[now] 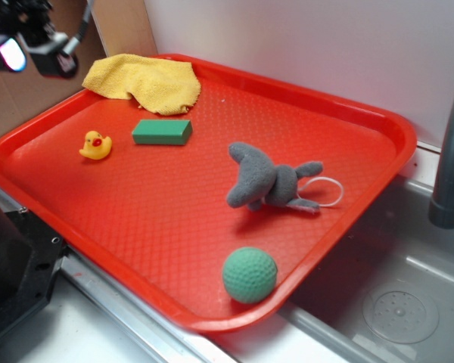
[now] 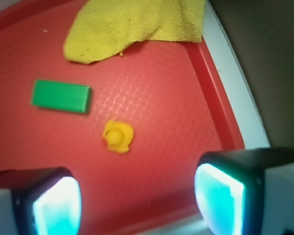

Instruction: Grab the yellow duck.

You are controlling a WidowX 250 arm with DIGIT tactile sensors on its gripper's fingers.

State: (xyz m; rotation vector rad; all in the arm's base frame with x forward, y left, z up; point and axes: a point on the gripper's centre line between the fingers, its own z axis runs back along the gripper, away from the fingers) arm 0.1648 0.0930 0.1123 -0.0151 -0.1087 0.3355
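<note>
Status: grab not yet begun; approach and closing both remain.
Claw (image 2: 137, 203): spread wide, empty, touching nothing, raised above the tray's (image 1: 212, 321) edge.
Duck (image 2: 118, 136): loose on the tray floor, just ahead of the fingers (image 2: 56, 205).
Green block (image 2: 61, 96): beyond the duck.
Yellow cloth (image 2: 137, 27): farthest.

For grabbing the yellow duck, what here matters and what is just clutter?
Matters: duck, gripper open and apart from it.
Clutter: yellow cloth, green block, grey plush toy, green ball, all on the red tray.
</note>
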